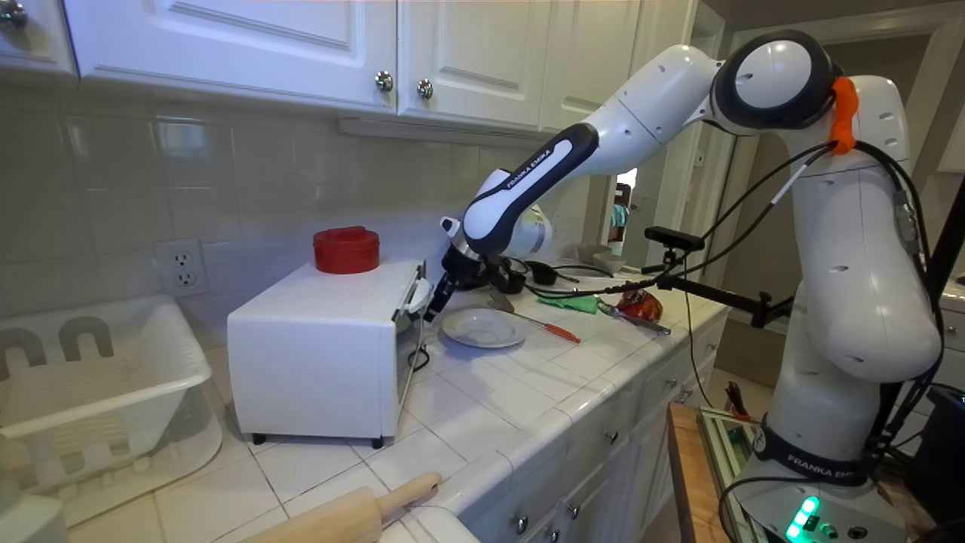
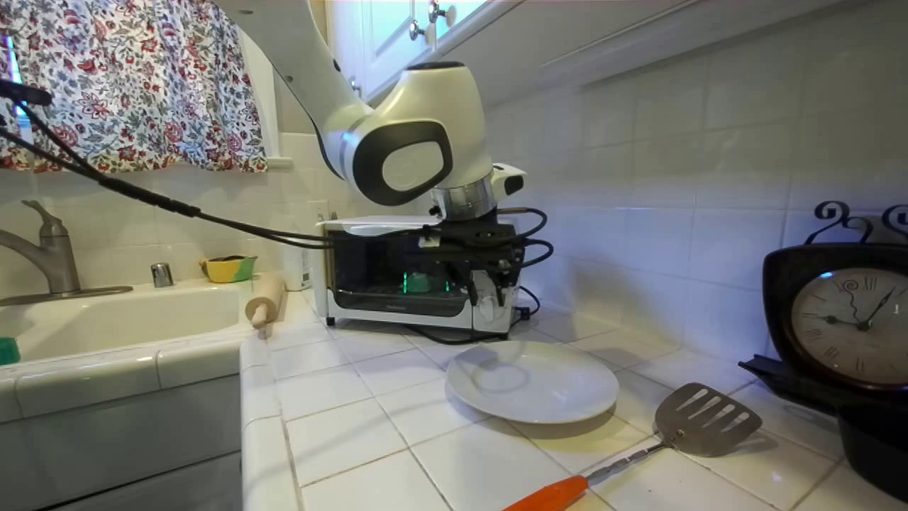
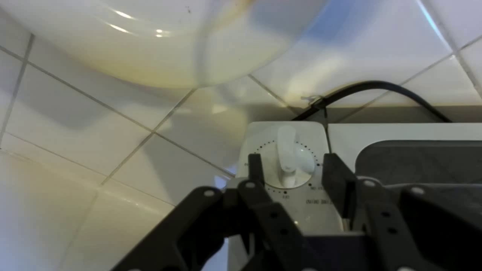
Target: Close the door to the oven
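The white oven (image 1: 317,369) stands on the tiled counter; it also shows in an exterior view from its front (image 2: 493,328). Its door (image 2: 397,305) has a white frame, a dark window and a white handle (image 2: 379,229). The door stands upright against the oven front and looks shut; I cannot tell if a small gap is left. In the wrist view part of the door (image 3: 406,131) shows at the right. My gripper (image 3: 295,165) is open and empty, its fingers either side of a white knob (image 3: 287,150) on the control panel. Contact is unclear. The gripper also shows in both exterior views (image 1: 436,308) (image 2: 488,297).
A white plate (image 2: 532,380) lies before the oven, with a spatula (image 2: 702,422) beyond it. A black cord (image 3: 376,86) runs by the oven's base. A red container (image 1: 347,250) sits on top. A dish rack (image 1: 151,400) and rolling pin (image 1: 339,520) are nearby. Cabinets (image 1: 241,45) hang above.
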Controlling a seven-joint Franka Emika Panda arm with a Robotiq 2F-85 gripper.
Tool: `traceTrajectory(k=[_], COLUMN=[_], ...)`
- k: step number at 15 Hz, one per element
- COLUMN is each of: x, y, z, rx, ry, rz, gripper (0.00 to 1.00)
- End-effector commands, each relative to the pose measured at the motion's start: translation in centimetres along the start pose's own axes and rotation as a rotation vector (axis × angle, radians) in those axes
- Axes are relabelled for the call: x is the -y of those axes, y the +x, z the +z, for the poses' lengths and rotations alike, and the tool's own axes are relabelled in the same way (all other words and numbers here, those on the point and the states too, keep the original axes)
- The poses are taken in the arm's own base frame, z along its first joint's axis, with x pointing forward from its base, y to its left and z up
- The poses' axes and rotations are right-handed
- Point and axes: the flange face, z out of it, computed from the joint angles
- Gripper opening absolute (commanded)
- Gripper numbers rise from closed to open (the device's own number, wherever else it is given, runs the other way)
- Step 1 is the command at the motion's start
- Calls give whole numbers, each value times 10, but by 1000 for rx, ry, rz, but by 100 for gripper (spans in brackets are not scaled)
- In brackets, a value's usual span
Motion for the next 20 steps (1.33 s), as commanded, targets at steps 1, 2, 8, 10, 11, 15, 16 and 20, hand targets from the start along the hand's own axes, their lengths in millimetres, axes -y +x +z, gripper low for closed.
traceTrajectory(k=[1,2,8,10,11,15,16,20], x=[-2,-1,-5,-8,-8,-10,-10,-11], y=[6,5,4,5,6,6,5,4], z=[6,7,6,4,5,9,10,14], rx=[20,29,36,35,33,41,51,68], ry=[19,21,20,21,20,22,24,32], rz=[2,5,11,11,14,15,18,25], gripper=[43,40,40,39,38,28,28,22])
